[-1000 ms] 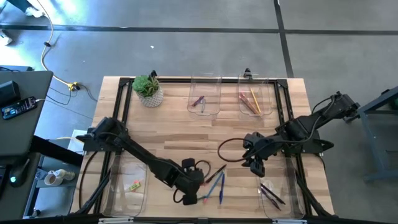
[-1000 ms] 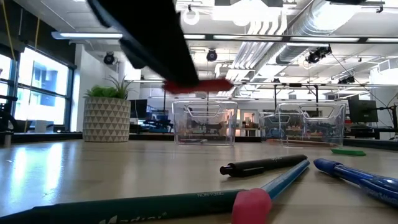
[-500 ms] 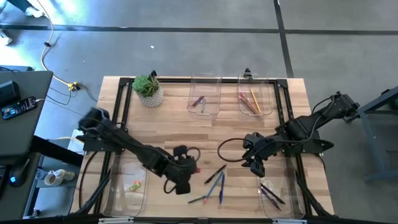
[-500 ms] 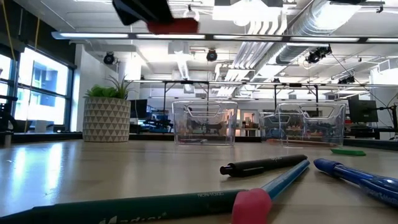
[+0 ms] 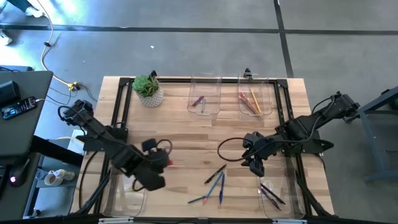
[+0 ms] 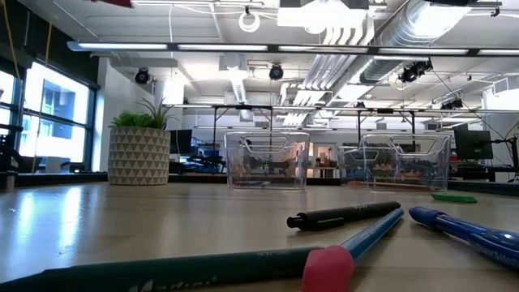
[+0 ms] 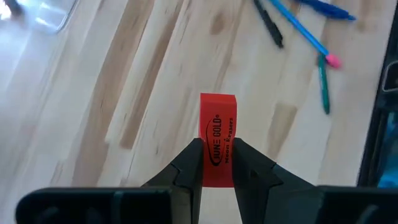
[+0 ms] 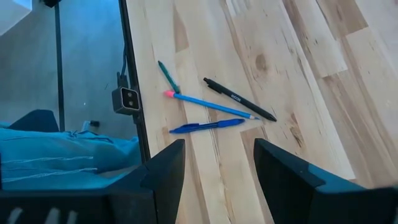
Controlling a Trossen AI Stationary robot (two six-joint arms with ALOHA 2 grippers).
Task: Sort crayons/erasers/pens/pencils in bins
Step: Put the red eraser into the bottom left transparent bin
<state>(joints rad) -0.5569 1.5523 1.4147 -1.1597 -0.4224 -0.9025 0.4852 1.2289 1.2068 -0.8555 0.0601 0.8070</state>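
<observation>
Left gripper (image 7: pixel 217 163) pinches a red eraser (image 7: pixel 217 138) upright between its fingers, above the table just beside the near-left bin (image 5: pixel 127 198), ready to drop. Both far bins already hold sticks, the near-right bin (image 5: pixel 273 196) pens; four pens (image 5: pixel 214 183) lie loose mid-table. Right gripper (image 8: pixel 217 163) hovers half open, empty, near them.

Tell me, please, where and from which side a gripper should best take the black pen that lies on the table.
Probably at the middle of the black pen, from straight above, fingers across its barrel. It lies flat on the wood, and its tip end nearly touches the blue pencil, so the bare middle is safer. The right gripper hangs open nearby.
</observation>
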